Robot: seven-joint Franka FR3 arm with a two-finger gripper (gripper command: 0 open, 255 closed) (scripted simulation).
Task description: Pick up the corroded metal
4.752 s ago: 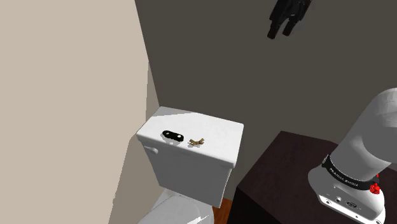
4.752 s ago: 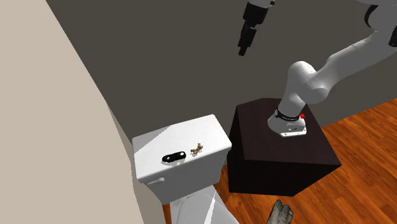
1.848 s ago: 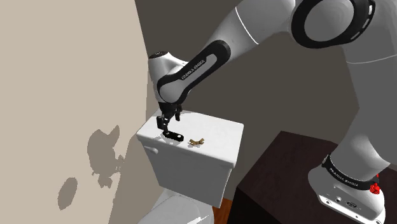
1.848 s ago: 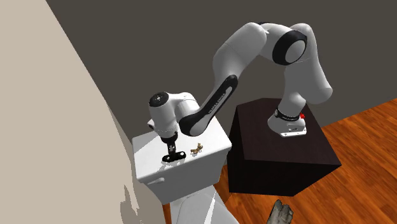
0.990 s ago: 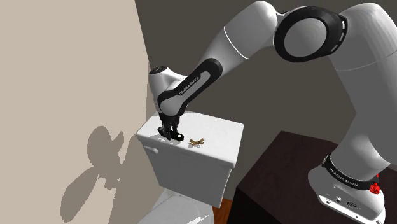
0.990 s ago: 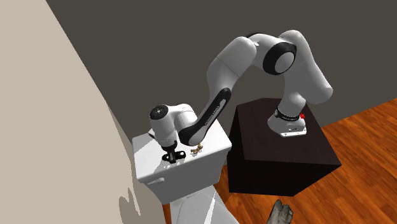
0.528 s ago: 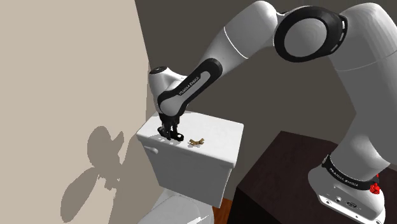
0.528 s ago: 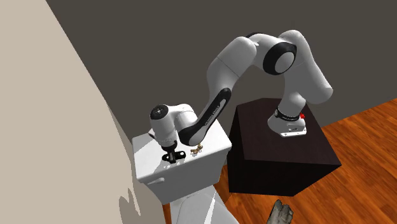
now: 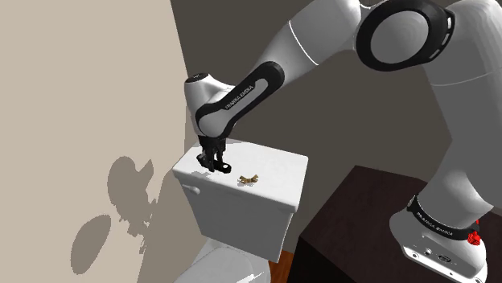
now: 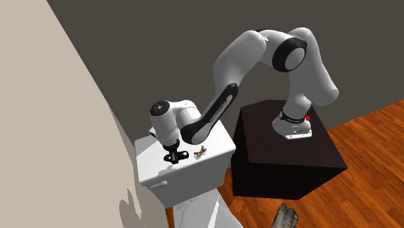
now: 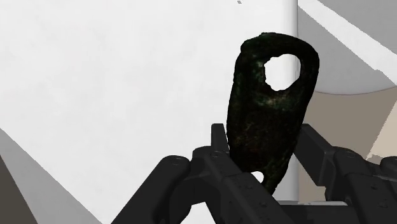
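While the white robot arm (image 9: 322,40) reached down from its dark brown box stand (image 10: 285,162), the black two-finger gripper (image 9: 216,163) hung fingers-down over the white toilet tank lid (image 9: 277,170), near the lid's end beside the beige wall (image 9: 80,104). Its fingers (image 11: 218,141) were clamped on the dark, corroded oval metal plate (image 11: 257,121), pressing it from both sides at one end, so that the rest of the plate jutted out beyond the fingertips toward the lid. A round hole pierced the plate's far end, and the white lid showed through it; a smaller gap showed low between the fingers. In the second exterior view the gripper (image 10: 173,154) and the plate (image 10: 182,155) stood left of the middle of the lid (image 10: 152,170), toward its front edge, the plate close over the white surface; whether it touched the lid could not be told. In the shoulder view the plate (image 9: 223,167) showed as a dark shape under the fingers. A small brass-coloured twisted piece (image 9: 248,178) lay on the lid just beside the gripper, on the side toward the stand, apart from the plate; it was seen too in the second exterior view (image 10: 201,152). The arm's grey shadow (image 9: 125,193) fell on the beige wall beside the tank, a dark grey wall (image 10: 162,52) rose behind, and a reddish wooden floor (image 10: 369,142) spread round the stand.
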